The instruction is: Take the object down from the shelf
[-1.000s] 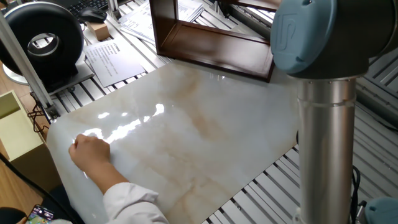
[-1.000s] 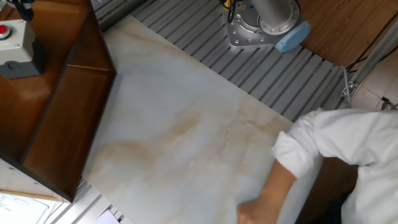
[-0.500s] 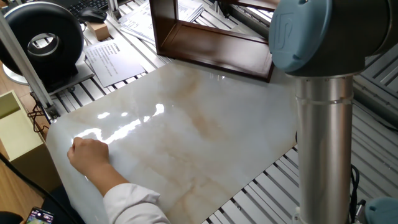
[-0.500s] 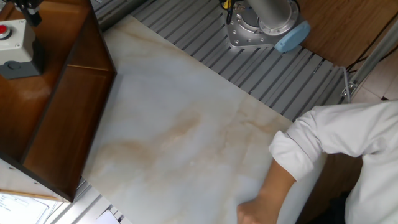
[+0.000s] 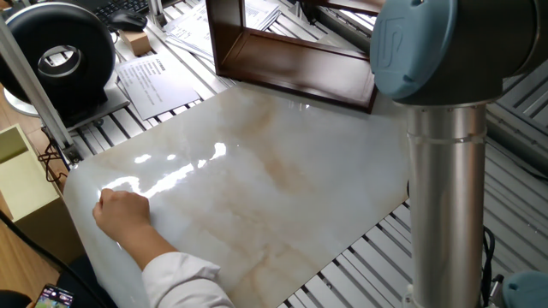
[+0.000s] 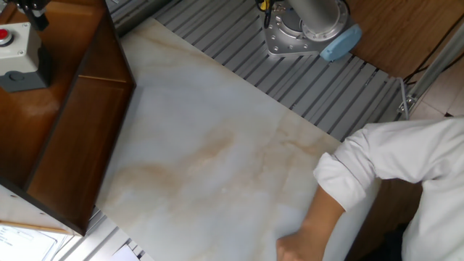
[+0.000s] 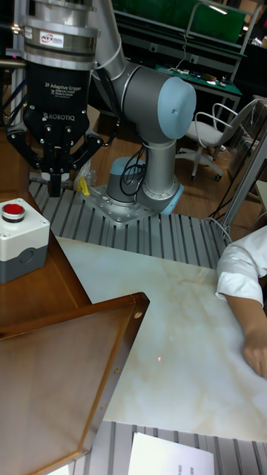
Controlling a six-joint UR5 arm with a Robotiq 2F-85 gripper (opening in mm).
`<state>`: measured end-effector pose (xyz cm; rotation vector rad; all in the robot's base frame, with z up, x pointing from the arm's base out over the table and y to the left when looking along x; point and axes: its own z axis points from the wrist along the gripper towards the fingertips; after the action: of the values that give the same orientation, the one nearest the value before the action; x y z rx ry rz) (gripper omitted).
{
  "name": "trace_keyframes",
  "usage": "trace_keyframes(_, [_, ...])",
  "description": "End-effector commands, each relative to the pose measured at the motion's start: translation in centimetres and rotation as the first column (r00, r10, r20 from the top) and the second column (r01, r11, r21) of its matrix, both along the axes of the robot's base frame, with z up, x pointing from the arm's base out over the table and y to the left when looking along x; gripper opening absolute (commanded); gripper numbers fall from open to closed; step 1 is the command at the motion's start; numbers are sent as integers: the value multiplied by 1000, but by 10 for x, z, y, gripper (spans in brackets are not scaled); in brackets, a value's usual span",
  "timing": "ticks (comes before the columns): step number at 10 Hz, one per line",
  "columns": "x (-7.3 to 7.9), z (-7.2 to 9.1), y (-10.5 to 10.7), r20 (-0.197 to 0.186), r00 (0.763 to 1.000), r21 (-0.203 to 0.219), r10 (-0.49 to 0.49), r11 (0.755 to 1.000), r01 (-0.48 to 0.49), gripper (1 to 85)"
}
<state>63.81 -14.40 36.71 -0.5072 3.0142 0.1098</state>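
Observation:
The shelf (image 5: 291,73) is a dark reddish-brown wooden frame at the far edge of the marble board. Its top board (image 6: 65,138) and near corner (image 7: 67,356) also show. The object is not in view in any frame. My gripper (image 7: 55,185) hangs above the shelf's top near its back edge, fingers pointing down and drawn together at the tips, nothing visible between them. Only its black tip (image 6: 32,7) shows in the other fixed view.
A white and grey box with a red button (image 7: 18,241) stands on the shelf's top under the gripper. A person's hand (image 5: 124,210) rests on the marble board (image 5: 257,180). A pale yellow box (image 5: 21,180) stands at the left.
The person's sleeve shifted slightly toward the board. The robot's big joint moved a few pixels left. The shelf and the button box stayed put.

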Motion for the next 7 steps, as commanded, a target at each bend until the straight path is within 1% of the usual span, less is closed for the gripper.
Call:
trace_keyframes(1, [-4, 2, 13, -28, 992, 56, -125, 990, 126, 13])
trace_keyframes(2, [-3, 2, 15, -25, 991, 63, -128, 990, 129, 13])
trace_keyframes(3, [-2, 2, 12, -22, 992, 54, -124, 991, 125, 13])
trace_keyframes(4, [-1, 2, 12, -13, 994, 53, -105, 993, 106, 13])
trace_keyframes(7, [-5, 2, 16, -25, 997, 65, -70, 995, 71, 13])
